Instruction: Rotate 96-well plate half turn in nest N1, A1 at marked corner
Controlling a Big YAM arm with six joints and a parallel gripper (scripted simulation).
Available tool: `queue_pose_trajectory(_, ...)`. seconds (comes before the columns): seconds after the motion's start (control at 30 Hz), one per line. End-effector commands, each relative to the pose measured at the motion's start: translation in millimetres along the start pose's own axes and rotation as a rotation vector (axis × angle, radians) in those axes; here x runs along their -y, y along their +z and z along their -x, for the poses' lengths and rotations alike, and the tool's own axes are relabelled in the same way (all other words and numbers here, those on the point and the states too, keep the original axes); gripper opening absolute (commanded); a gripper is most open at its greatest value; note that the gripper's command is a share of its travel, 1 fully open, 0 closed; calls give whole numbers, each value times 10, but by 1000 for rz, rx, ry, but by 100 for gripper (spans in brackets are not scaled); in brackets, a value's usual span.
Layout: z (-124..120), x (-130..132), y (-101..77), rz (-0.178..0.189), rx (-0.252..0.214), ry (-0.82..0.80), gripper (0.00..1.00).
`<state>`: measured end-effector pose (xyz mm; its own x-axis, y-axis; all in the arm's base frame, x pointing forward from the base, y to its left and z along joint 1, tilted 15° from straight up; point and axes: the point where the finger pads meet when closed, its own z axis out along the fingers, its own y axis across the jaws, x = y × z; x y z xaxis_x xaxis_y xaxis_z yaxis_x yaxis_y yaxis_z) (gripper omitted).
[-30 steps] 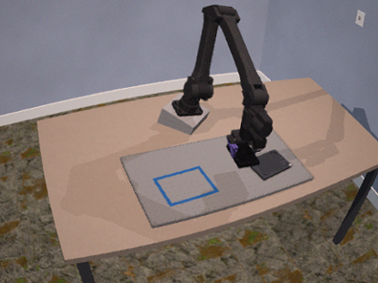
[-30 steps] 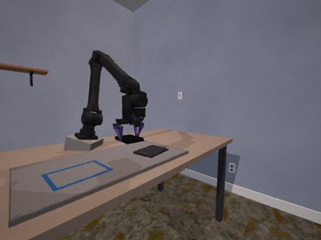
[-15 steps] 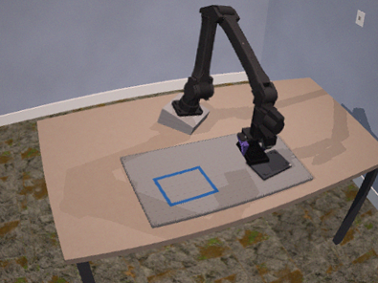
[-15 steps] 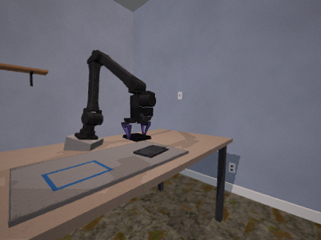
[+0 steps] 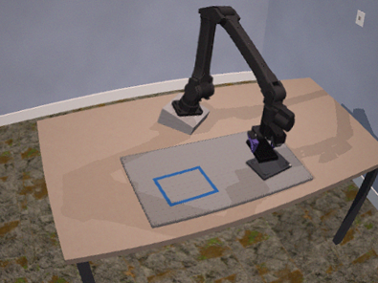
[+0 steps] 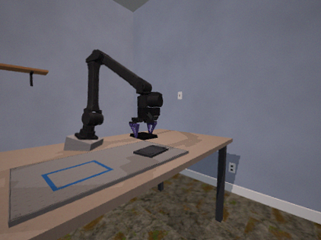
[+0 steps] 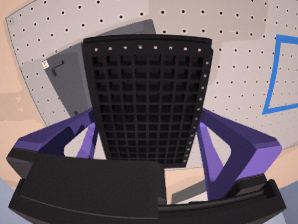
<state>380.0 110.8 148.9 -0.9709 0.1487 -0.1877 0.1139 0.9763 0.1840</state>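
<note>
Lab bench: perforated deck (image 5: 227, 170), robot arm (image 5: 246, 42)

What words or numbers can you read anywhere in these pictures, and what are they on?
None can be read.
A tiny white mark sits at a corner of the dark plate nest on the deck; it is too small and blurred to read.
The black well plate, held in the gripper with its purple jaws shut on its sides, shows no lettering.
The blue taped outline has no label.
</note>
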Motion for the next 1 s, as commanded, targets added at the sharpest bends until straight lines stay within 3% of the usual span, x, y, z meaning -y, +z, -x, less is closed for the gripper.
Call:
queue_pose_trajectory(0.0,162,-225,-183,15,38,18,0)
queue_pose_trajectory(0.3,134,-465,-174,16,33,19,0)
queue_pose_trajectory(0.33,-12,-415,-85,2,7,21,0)
queue_pose_trajectory(0.4,123,-568,-178,17,33,19,0)
queue_pose_trajectory(0.57,104,-740,-185,18,32,19,0)
queue_pose_trajectory(0.77,36,-583,-157,7,24,43,0)
queue_pose_trajectory(0.97,-23,-641,-150,10,20,-130,0)
